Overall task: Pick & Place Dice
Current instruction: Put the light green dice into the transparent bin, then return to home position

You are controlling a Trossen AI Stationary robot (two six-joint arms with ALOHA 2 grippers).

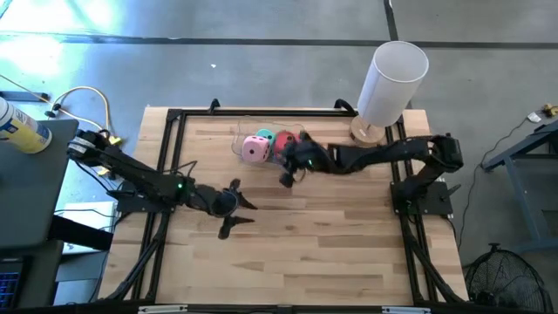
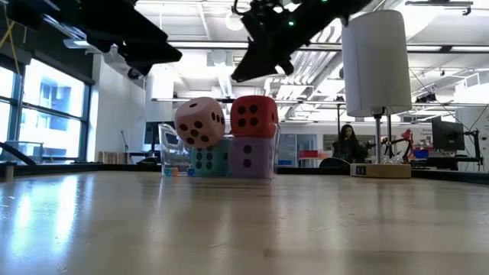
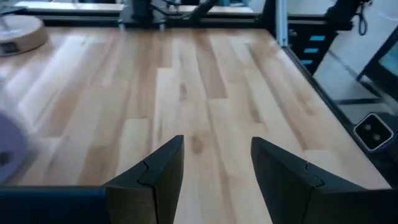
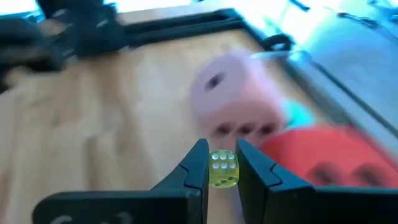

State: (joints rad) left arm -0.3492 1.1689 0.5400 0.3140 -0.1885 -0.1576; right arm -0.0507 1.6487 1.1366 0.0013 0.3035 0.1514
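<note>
Pink [image 2: 200,121] and red [image 2: 254,116] dice lie on top of teal [image 2: 210,159] and purple [image 2: 252,158] ones at the table's far middle; from above I see pink [image 1: 255,148], teal [image 1: 266,135] and red [image 1: 285,144]. My right gripper [image 4: 222,158] hangs in the air just near and right of this pile [image 1: 288,177], shut on a small yellow-green die [image 4: 222,169]. My left gripper [image 1: 240,216] is open over bare wood at the table's middle left [image 3: 217,168]. My right gripper pinches the small yellow-green die by two opposite faces [image 4: 212,171] between its two fingertips [image 4: 198,163]. The fingers slant downward from the table's right. The die is lifted clear of the table, a pipped face toward the wrist camera.
A tall white cylinder [image 1: 392,83] stands on a round wooden base [image 1: 368,131] at the far right corner. A black frame [image 1: 174,113] borders the table. Bare wood [image 1: 296,253] spreads across the near half. A person [image 2: 345,141] sits far off in the room.
</note>
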